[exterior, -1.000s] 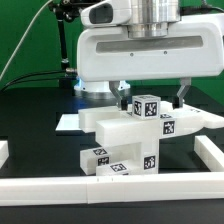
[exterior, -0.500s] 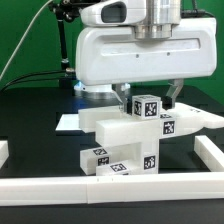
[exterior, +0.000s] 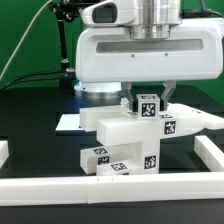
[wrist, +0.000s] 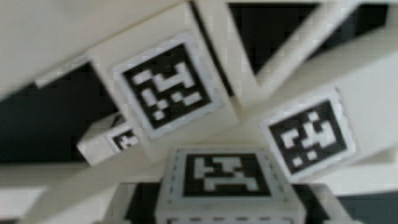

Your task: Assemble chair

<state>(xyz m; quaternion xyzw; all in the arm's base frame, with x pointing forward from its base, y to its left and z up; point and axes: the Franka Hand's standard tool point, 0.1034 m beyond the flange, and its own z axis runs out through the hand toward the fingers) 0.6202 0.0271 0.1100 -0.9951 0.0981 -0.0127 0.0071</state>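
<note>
The chair's white tagged parts [exterior: 120, 132] stand stacked mid-table in the exterior view. A small square tagged block [exterior: 148, 106] sticks up from the top of the stack. My gripper [exterior: 147, 102] hangs straight above it, one finger [exterior: 127, 103] on one side of the block and one on the other. A long white bar [exterior: 192, 120] runs off to the exterior view's right. In the wrist view the same block [wrist: 221, 172] fills the space between the dark pads [wrist: 144, 208] of my gripper [wrist: 222, 208], which touch both its sides. Larger tagged faces [wrist: 164, 85] lie beyond it.
A low white rim wall [exterior: 110, 190] runs along the front, with sections at the exterior view's left [exterior: 3, 151] and right [exterior: 211, 150]. The marker board [exterior: 68, 122] lies flat behind the stack. The robot's base [exterior: 95, 92] stands at the back.
The two fingers have drawn inward from wide apart until they sit against the block's sides. The hand's height has not shifted, but the block has turned between the fingers.
</note>
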